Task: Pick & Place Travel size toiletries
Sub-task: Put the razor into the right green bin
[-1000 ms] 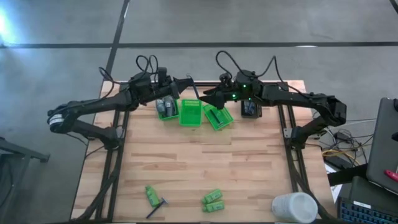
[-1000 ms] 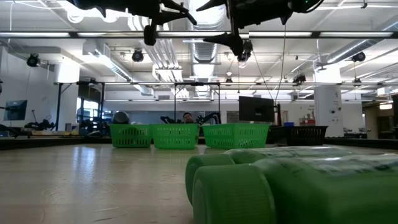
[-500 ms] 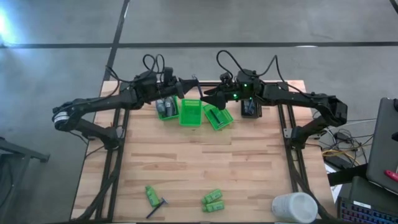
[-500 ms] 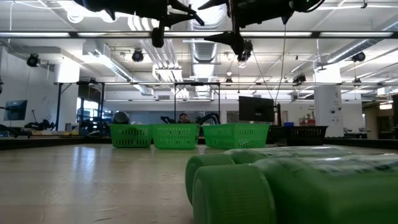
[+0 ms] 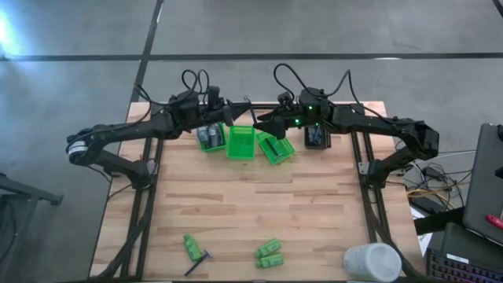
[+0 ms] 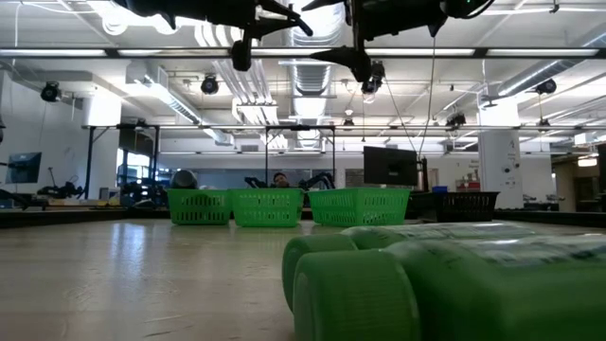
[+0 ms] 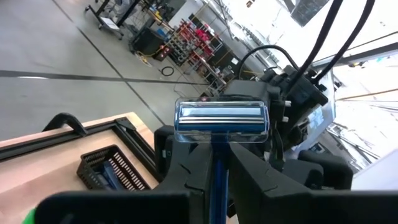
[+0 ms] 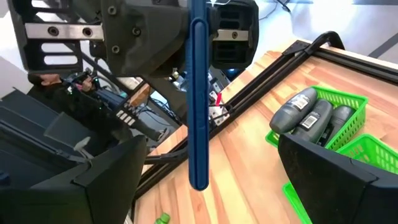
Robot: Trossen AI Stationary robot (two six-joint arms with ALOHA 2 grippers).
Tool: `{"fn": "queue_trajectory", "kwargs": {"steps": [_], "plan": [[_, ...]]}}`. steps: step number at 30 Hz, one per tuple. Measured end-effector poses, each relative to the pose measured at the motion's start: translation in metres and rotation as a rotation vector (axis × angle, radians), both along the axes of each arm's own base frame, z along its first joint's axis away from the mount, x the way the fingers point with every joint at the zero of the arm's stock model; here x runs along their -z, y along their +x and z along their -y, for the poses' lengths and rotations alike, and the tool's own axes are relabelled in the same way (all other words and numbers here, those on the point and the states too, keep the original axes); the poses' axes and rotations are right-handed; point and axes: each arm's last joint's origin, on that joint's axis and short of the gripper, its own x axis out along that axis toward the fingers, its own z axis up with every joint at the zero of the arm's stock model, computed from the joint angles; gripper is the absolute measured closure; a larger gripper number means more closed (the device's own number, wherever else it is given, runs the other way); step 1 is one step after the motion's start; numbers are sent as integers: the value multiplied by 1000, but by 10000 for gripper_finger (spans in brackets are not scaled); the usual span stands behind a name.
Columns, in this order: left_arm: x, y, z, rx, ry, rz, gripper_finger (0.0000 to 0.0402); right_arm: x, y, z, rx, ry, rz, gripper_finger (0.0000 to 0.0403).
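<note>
My left gripper (image 5: pixel 236 111) is shut on a razor with a blue handle and a clear head (image 7: pixel 221 121), high above the three green baskets at the table's far side. The left basket (image 5: pixel 211 138) holds dark grey tubes. My right gripper (image 5: pixel 262 121) faces it from the right, open. In the right wrist view the razor (image 8: pixel 198 93) shows between its two spread fingers (image 8: pixel 74 180) without touching them. Green bottles (image 5: pixel 269 253) and a black razor-like stick (image 5: pixel 198 262) lie near the front edge. My left gripper pinches the razor's blue handle (image 7: pixel 217 177) between its two fingers. The fingers are level, coming from the table's left, and lie across the handle. The head sticks out toward the table's far side, and the handle's end toward my right gripper. The razor is lifted clear of the baskets and the table.
A black basket (image 5: pixel 317 137) stands right of the green ones under my right arm. A big white cylinder (image 5: pixel 372 262) stands at the front right corner. Another green bottle (image 5: pixel 191 246) lies at the front left. The middle of the wooden tabletop (image 5: pixel 259 204) is bare.
My left gripper has gone a little toward the table's right edge, closer to my right gripper, carrying the razor with it, and is still moving slowly. My right gripper has stayed where it was, open.
</note>
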Motion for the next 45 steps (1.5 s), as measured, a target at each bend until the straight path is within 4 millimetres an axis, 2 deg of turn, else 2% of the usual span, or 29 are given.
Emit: {"fn": "queue_trajectory", "kwargs": {"steps": [12,30,45], "plan": [[0,2,5,20,0,0,358,0,1,-4,-7,2,0,127],[0,5,16,64,1,-1,358,0,5,-17,-56,37,0,222],[2,7,21,81,7,-14,358,-1,4,-17,-61,53,3,313]]}}
